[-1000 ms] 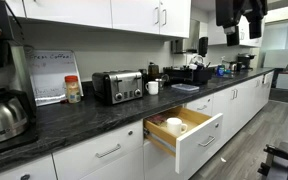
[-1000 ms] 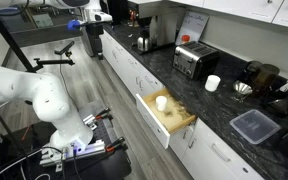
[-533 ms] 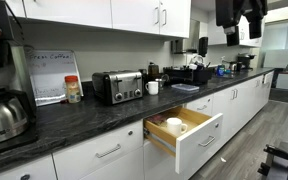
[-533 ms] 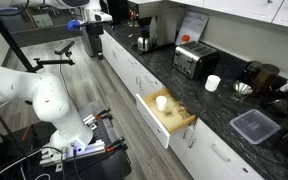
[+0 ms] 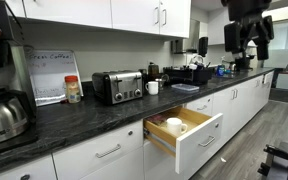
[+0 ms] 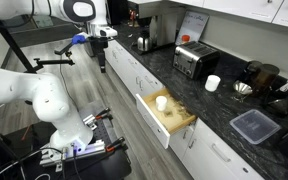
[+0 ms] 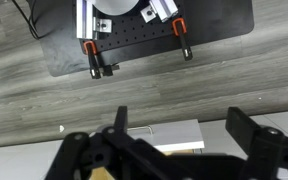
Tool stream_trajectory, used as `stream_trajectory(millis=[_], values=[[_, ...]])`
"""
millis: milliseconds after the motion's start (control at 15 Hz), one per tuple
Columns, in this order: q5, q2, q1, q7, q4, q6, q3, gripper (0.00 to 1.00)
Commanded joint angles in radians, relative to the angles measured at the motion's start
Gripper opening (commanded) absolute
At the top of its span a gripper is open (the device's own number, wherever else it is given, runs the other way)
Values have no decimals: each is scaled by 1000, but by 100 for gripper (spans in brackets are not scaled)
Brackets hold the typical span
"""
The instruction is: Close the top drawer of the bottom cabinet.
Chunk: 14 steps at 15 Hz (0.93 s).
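The top drawer (image 5: 196, 138) of the bottom cabinet (image 5: 104, 155) stands pulled out. It has a white front, a silver bar handle and a pale wood box with a white cup (image 5: 174, 124) inside. It also shows open in an exterior view (image 6: 167, 117), below the dark counter (image 6: 224, 105). My gripper (image 5: 247, 52) hangs open and empty in the air, far from the drawer, over the floor beside the cabinet row (image 6: 102, 66). In the wrist view the gripper (image 7: 179, 125) is spread wide, with the white drawer front (image 7: 169, 135) far below between the fingers.
On the counter stand a toaster (image 5: 118, 85), a kettle (image 5: 2, 115), a white mug (image 6: 213, 82), coffee gear and a dark container (image 6: 254, 125). A white robot base (image 6: 44, 100) and black stand sit on the wood floor. A black clamped plate (image 7: 144, 35) lies below the wrist.
The arm has swung and the gripper has dropped lower into view, moving along the cabinet row towards the drawer. The drawer has not moved.
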Motion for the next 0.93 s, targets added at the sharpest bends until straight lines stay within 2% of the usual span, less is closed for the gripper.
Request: stream_trajectory(millis=[0,133,200,333,600,733,800,867], values=[[-11,-69,-21,-66,-174,151,-57,100],[-6,-78,-25,-111,-246,247,-97,100],[-20,5,-49,-128,-170,275,-112,100],[-27,32,-66,-167,-189,363,-147,100],[-52,170,-115,-247,-184,499,-218,100],[-54,237,-129,-272,-185,534,-246,100],[-43,159,-111,-236,-185,486,-223,100],[-43,186,-115,-241,-183,495,-231,100]])
